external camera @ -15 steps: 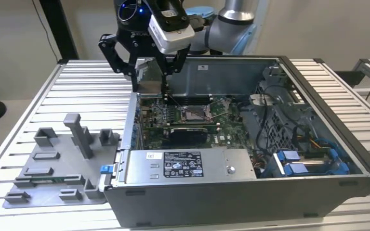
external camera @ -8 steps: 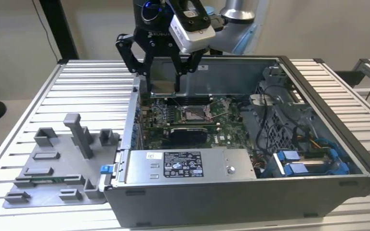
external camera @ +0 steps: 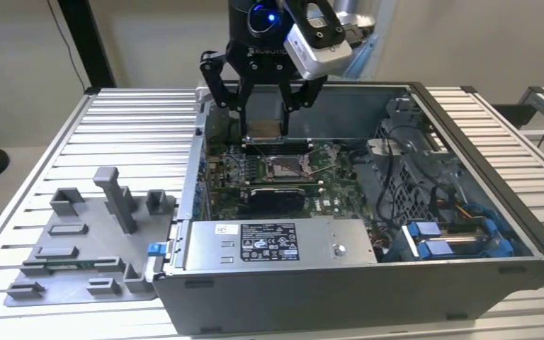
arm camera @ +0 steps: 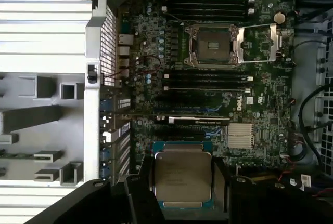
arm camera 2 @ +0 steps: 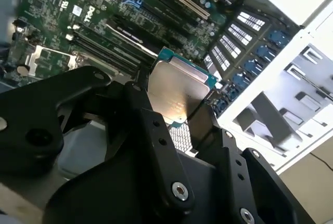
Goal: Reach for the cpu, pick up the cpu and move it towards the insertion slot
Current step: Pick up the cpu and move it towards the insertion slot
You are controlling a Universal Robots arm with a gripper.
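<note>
My gripper (external camera: 263,131) hangs over the open computer case, shut on the cpu (arm camera: 180,175), a flat square chip with a silvery top and a teal edge. The black fingers (arm camera 2: 156,146) clamp it on two opposite sides in both wrist views, and the cpu (arm camera 2: 178,90) is held clear above the green motherboard. The insertion slot (arm camera: 215,44) is a square socket with a silvery frame, a dark centre and a thin wire lever. In the exterior view the insertion slot (external camera: 285,167) lies just below and in front of the gripper.
The case walls (external camera: 461,127) ring the motherboard (arm camera: 260,104). A power supply box (external camera: 272,244) sits at the near side, cables and blue drive bays (external camera: 447,237) on the exterior view's right. A grey fixture plate (external camera: 83,248) with blocks lies outside the case on that view's left.
</note>
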